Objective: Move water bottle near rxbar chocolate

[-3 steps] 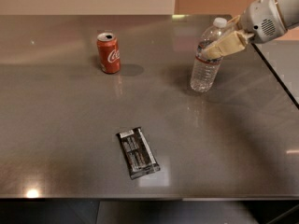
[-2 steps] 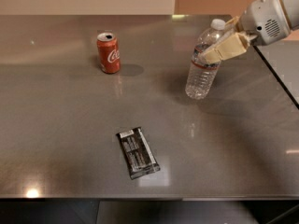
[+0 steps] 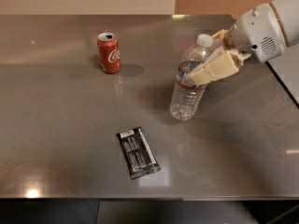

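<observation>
The water bottle [image 3: 188, 85] is clear ribbed plastic with a white cap and a red-banded label. It is held slightly tilted at the table's right middle. My gripper [image 3: 205, 69] reaches in from the right and is shut on the bottle's upper part, with a tan finger [image 3: 216, 68] across its front. The rxbar chocolate [image 3: 137, 152] lies flat in its black wrapper near the table's front edge, down and to the left of the bottle, with a gap between them.
A red soda can [image 3: 108, 52] stands upright at the back left. The grey metal table [image 3: 56, 125] has a right edge [image 3: 280, 85] close behind my arm and a front edge below the bar.
My gripper has carried the bottle forward and to the left, toward the bar. The can and the bar have not moved.
</observation>
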Available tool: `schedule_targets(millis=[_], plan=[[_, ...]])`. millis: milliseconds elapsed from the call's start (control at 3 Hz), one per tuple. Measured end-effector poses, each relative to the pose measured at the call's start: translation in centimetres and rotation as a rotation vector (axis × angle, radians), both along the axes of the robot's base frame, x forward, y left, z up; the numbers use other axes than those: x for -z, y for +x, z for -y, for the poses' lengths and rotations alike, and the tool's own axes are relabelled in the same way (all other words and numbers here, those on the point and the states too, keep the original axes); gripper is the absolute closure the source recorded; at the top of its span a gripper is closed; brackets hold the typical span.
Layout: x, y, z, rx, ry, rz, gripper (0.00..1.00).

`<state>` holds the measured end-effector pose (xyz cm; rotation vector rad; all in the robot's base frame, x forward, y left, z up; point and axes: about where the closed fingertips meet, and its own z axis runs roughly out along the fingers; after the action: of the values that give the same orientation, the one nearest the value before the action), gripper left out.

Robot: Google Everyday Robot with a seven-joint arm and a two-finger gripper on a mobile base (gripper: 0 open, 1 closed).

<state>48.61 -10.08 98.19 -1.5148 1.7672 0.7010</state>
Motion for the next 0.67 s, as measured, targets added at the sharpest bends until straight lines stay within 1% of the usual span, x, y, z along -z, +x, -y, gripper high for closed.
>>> schedule_targets(millis=[333,667], plan=[[0.6,-3.0,-2.5,-0.073,0.003,0.012,1.00],[1.2,-5.2,-3.9,-0.121,-0.014,0.022,1.00]])
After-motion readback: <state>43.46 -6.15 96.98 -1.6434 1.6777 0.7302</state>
